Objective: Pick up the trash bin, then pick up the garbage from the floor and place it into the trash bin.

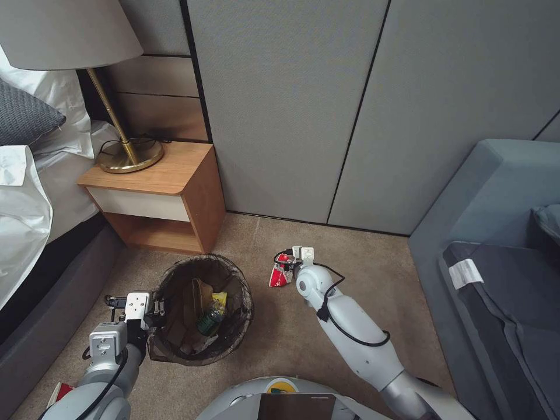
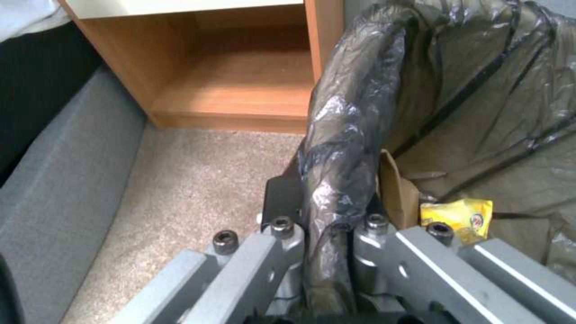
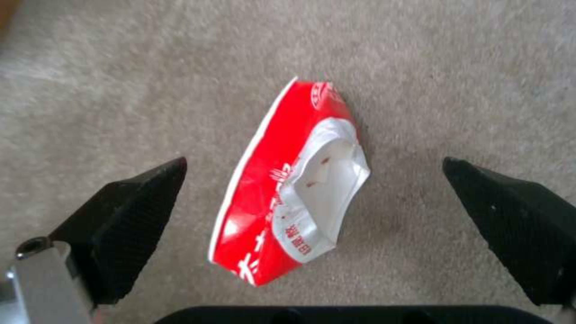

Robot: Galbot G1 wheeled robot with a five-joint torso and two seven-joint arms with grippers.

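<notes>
Left gripper (image 2: 327,234): clenched on the bag-covered rim of the trash bin (image 1: 201,309), one finger outside the wall and one inside, so the bin is held by its edge with its mouth facing up and free to take litter.
Trash bin: beside the nightstand (image 1: 160,195), at the robot's left front; whether it is lifted off the floor (image 1: 280,344) I cannot tell.
Inside the bin: a brown paper bag (image 1: 189,303), a yellow snack wrapper (image 1: 219,300) and a small green bottle (image 1: 209,322) lie in the dark liner.
Right gripper (image 3: 312,198): fingers released wide, pointing down over the carpet, straddling the crushed red-and-white paper cup (image 3: 291,184) without touching it.
Cup: flat on the floor between bin and sofa (image 1: 496,262), lying lengthwise between the fingers.
Judgement: the spread looks set for closing across the cup's narrow width.
Leftover: another red-and-white scrap (image 1: 58,392) lies near the bed (image 1: 35,192), by the left arm.
</notes>
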